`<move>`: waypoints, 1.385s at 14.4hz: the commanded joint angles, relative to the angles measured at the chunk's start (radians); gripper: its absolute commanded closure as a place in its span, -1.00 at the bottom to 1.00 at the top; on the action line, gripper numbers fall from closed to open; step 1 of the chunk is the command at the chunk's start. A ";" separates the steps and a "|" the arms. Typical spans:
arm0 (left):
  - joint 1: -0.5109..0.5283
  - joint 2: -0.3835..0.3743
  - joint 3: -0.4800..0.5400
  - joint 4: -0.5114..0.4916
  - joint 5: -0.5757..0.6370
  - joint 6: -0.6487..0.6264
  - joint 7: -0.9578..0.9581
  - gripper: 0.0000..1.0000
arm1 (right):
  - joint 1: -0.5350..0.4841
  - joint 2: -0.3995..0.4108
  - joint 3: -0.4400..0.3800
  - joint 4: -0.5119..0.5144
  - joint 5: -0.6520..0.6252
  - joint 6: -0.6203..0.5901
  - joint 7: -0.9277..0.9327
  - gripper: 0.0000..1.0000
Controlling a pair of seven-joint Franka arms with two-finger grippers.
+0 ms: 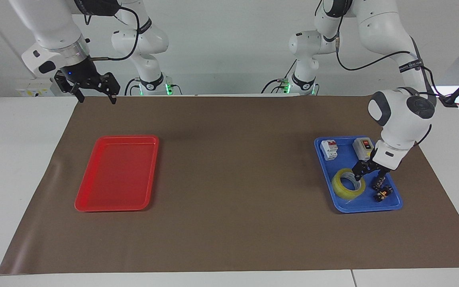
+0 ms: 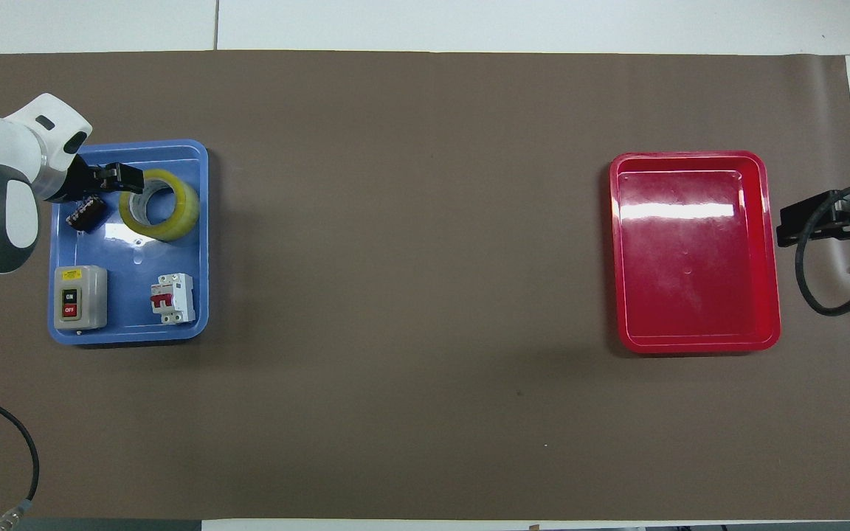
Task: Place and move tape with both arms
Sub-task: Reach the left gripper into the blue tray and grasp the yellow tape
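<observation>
The tape [image 1: 348, 183] is lying flat in the blue tray [image 1: 393, 205] at the left arm's end of the surface [image 1: 229, 223], its open core facing up. It is sitting in the part of the tray farther from the robots, beside two small dark connector blocks [image 1: 381, 188], while a grey on/off switch box [image 2: 80, 296] and a white circuit breaker [image 2: 173, 298] are occupying the part nearer to the robots.

The left pincer [image 1: 369, 172] is hanging low over the edge of the roll that faces the connector blocks, its fingers spread apart and gripping nothing; whether a tip is already touching the roll cannot be told. The right pincer [image 1: 93, 91] is waiting high in the air over the right arm's end of the surface, near the red tray [image 1: 94, 203], its fingers likewise parted and empty.

The roll is looking light and fairly stiff, the cardboard core giving it a firm ring that should not crush under a modest squeeze. Its glossy outer face is probably slippery, so pinching across the whole width would be risky. The better hold is likely through the wall: one finger inside the core, one on the outside, clamping the ring at the side nearest the pincer. The connector blocks are lying close by, so the outer finger is needing a clean path down between them and the roll.
</observation>
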 commanded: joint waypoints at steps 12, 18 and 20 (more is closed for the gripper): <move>0.006 0.019 0.002 -0.094 0.016 0.119 -0.009 1.00 | -0.003 0.003 0.006 0.010 0.007 -0.008 0.010 -1.00; -0.016 -0.104 0.002 -0.051 0.016 -0.088 -0.017 1.00 | -0.003 0.003 0.006 0.010 0.005 -0.006 0.013 -1.00; -0.065 -0.131 0.003 -0.025 0.016 -0.172 -0.086 1.00 | -0.003 0.003 0.006 0.010 0.007 -0.008 0.013 -1.00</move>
